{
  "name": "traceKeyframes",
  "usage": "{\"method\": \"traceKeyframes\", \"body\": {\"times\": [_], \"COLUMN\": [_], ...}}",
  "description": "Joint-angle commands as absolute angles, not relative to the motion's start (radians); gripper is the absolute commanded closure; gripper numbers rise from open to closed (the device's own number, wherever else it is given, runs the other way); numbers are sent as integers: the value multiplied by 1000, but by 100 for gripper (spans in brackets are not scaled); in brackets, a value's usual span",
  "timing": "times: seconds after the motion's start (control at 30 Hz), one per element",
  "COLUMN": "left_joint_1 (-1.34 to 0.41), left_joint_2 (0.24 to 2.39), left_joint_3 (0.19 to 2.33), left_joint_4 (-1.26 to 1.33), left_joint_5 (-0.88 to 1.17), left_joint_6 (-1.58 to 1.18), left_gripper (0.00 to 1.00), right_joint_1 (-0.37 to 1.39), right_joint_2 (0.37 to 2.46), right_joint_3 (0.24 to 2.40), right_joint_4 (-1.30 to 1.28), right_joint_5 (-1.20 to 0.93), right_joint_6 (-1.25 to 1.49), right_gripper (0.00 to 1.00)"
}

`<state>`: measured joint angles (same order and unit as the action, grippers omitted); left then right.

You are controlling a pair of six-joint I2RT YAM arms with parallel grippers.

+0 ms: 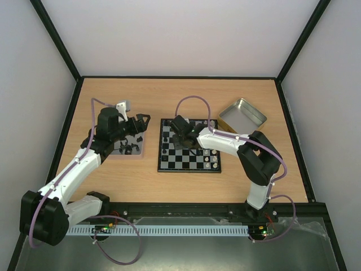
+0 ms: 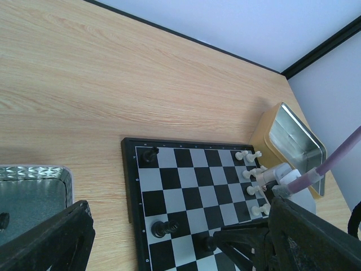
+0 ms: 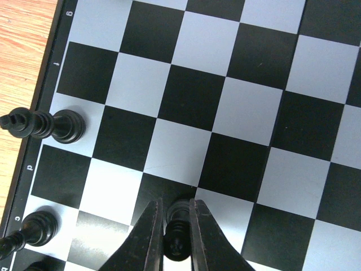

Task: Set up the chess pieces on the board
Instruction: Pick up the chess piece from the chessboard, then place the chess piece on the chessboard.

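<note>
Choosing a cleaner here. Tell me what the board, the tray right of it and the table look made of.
The board: smooth, faintly glossy silver-grey and black checks, maybe printed metal or plastic; unclear. The tray: bare shiny metal, mirror-like walls. The table: pale wood grain, matte, perhaps laminate or veneer.

Bright even light, soft shadows, sharp pics.

Board [image 1: 181, 162]: small square, black/silver-grey checks, thin black border, flat mid-tabletop [image 1: 113, 178]. Black pieces [image 1: 164, 148] stand upright along its left edge: corner piece [image 2: 149, 153], tall piece [image 3: 42, 125], third piece [image 3: 28, 231]. Held piece [image 3: 177, 244] stands on the board, pinched in right tool [image 3: 176, 208].
</note>
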<state>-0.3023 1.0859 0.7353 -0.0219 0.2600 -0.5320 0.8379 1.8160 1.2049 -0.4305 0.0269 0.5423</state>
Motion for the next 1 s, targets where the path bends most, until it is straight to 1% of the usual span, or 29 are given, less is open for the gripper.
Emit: {"method": "traceKeyframes", "body": {"times": [0.0, 0.13, 0.47, 0.97], "left_joint_1": [-298, -296, -295, -291], "left_joint_2": [1071, 1072, 1077, 1082], "left_joint_3": [739, 738, 742, 741], "left_joint_4": [-24, -23, -24, -28], "left_joint_5": [252, 251, 250, 252], "left_joint_6": [-534, -534, -531, -526], "left_gripper": [14, 14, 14, 14], "right_joint_1": [836, 840, 863, 885], "right_joint_2": [1811, 1816, 1860, 1908], "right_joint_3": [1238, 1257, 1271, 1284], "right_joint_4": [-426, -388, -302, -241], "right_joint_5": [-21, -97, -143, -90], "right_joint_6": [545, 561, 604, 629], "right_gripper": [92, 92, 92, 89]}}
